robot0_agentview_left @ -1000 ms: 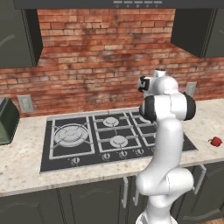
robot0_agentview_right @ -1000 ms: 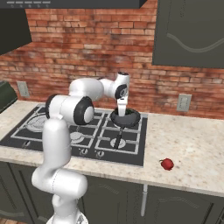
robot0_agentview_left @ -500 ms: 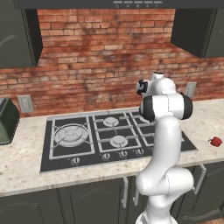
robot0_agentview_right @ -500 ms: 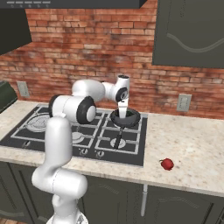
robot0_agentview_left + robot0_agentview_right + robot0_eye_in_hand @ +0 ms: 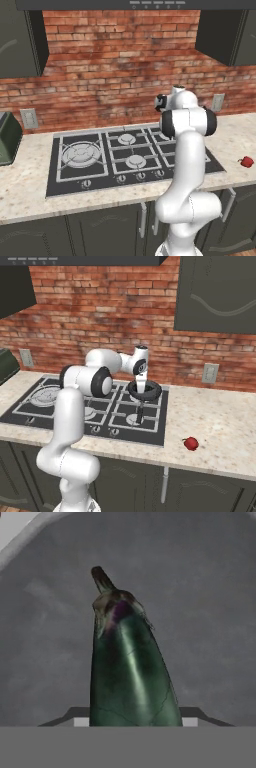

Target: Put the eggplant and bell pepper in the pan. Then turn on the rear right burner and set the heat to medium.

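— Looking down the gripper point(image 5: 135, 722): clamped on the eggplant point(image 5: 131, 672), fingertips point(image 5: 81, 722) pressed at either side of its dark glossy body, stem end pointing away, grey floor of the pan point(image 5: 210, 612) right behind it

— Checking from the right base view: wrist hanging straight over the pan point(image 5: 151, 395), which sits on the rear right burner grate of the hob point(image 5: 60, 406), long handle point(image 5: 139, 413) reaching toward the counter's front edge. Cannot tell whether eggplant touches pan bottom

— Spotting the bell pepper point(image 5: 190, 443)?

— Yes, lying on the speckled counter point(image 5: 220, 431), well apart from the hob, to its right; same red dot at the far right from the left side point(image 5: 246, 161)
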Controlling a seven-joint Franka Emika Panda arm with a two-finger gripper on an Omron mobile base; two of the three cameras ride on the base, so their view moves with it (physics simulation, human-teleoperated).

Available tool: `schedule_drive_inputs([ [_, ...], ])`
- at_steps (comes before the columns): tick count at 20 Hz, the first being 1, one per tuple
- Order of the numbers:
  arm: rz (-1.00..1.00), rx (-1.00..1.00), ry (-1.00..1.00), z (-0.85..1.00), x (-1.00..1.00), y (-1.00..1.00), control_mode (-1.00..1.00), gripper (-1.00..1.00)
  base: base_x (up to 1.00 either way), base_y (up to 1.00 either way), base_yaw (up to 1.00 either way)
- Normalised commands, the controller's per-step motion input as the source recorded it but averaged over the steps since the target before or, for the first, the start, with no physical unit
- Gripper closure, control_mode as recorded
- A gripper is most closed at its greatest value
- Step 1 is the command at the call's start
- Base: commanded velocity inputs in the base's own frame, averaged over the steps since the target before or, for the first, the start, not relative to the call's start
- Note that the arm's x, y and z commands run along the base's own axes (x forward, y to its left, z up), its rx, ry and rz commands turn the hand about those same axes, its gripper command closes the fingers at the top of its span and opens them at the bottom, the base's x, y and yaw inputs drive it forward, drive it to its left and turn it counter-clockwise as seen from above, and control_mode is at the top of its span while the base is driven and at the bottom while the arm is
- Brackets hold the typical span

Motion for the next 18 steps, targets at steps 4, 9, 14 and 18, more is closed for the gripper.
schedule_drive_inputs([
  [4,0.00,0.00,0.00,-0.23,0.16,-0.06,-1.00,1.00,0.00,0.00,0.00],
  [9,0.00,-0.02,0.00,-0.13,0.03,-0.01,-1.00,-1.00,0.00,0.00,0.00],
  [14,0.00,-0.02,-0.10,0.00,-0.16,-0.09,-1.00,-1.00,0.00,0.00,0.00],
  [18,0.00,0.00,-0.17,0.00,-0.28,-0.12,-1.00,-1.00,0.00,0.00,0.00],
])
